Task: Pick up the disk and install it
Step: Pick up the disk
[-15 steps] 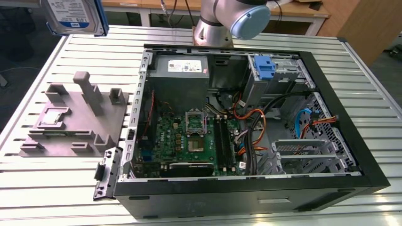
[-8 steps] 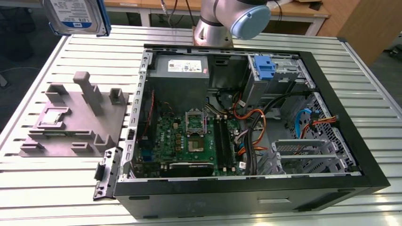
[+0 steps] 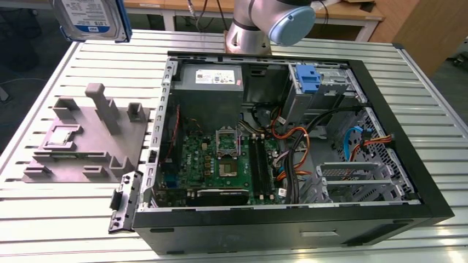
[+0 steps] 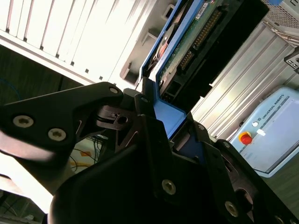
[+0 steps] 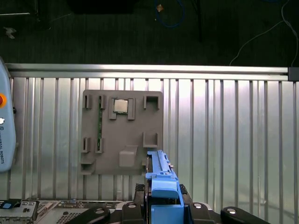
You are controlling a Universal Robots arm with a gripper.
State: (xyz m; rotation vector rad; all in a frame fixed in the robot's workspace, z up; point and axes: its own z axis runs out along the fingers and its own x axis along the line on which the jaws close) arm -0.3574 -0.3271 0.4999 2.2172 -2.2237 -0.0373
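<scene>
While the gripper (image 4: 168,116) pinches the disk (image 3: 91,19) by its blue bracket (image 5: 163,186), the disk hangs in the air at eleven o'clock from the open case (image 3: 292,219) in the exterior view; a grey fixture (image 3: 80,148) lies at nine o'clock.

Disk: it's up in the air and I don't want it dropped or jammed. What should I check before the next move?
1. Grip: hand shut on the disk: ok.
2. Height: disk clear of table and fixture: ok.
3. Access: case open on top: ok.
4. Path: cables clear of the cage: cannot tell.
5. Cage empty: cannot tell.
</scene>
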